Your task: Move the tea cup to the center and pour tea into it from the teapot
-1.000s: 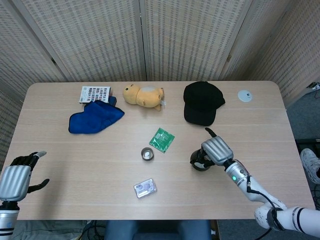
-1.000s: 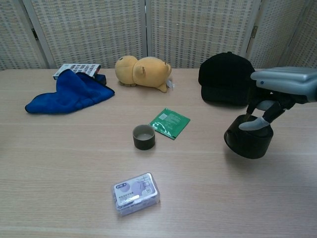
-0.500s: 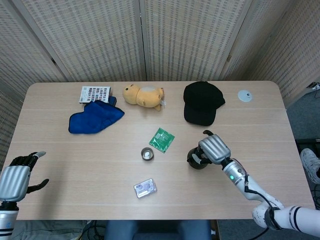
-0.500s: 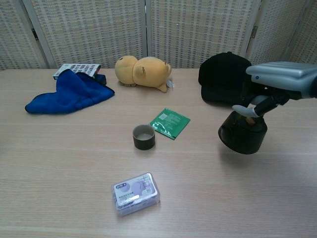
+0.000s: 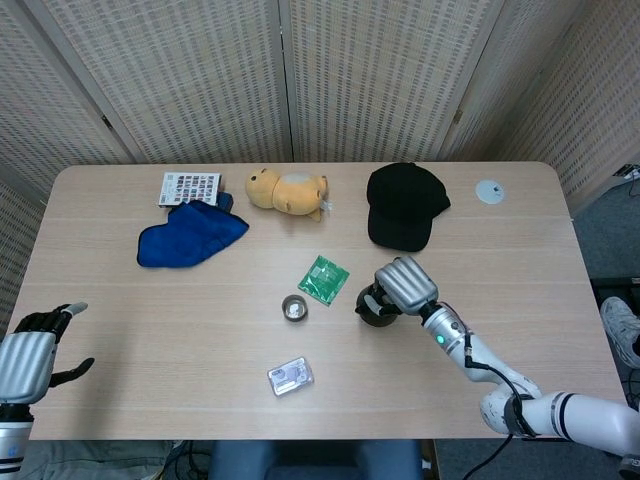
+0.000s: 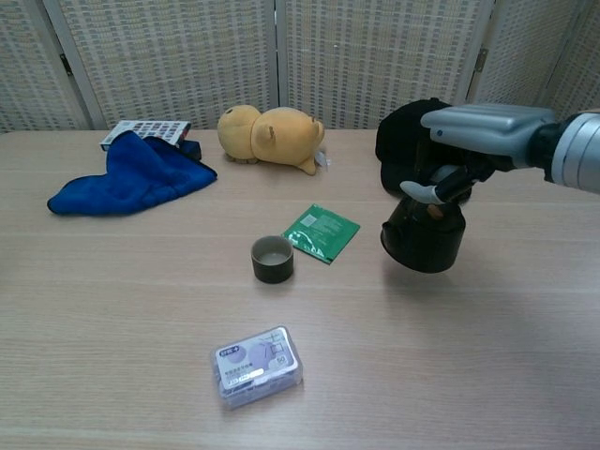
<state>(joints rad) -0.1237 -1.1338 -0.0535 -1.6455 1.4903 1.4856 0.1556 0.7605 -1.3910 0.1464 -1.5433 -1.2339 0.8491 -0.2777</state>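
Note:
A small dark tea cup stands upright near the table's middle, its pale inside showing. To its right my right hand grips a black teapot from above and holds it just off the table, a short gap from the cup. The hand covers the pot's lid and handle. My left hand hovers at the front left corner with fingers spread and nothing in it; the chest view does not show it.
A green sachet lies between cup and teapot. A clear plastic box sits in front of the cup. A blue cloth, a card booklet, a yellow plush toy, a black cap and a white disc line the far side.
My right hand has carried the teapot leftward toward the cup, narrowing the gap. The cup and the left hand have stayed put.

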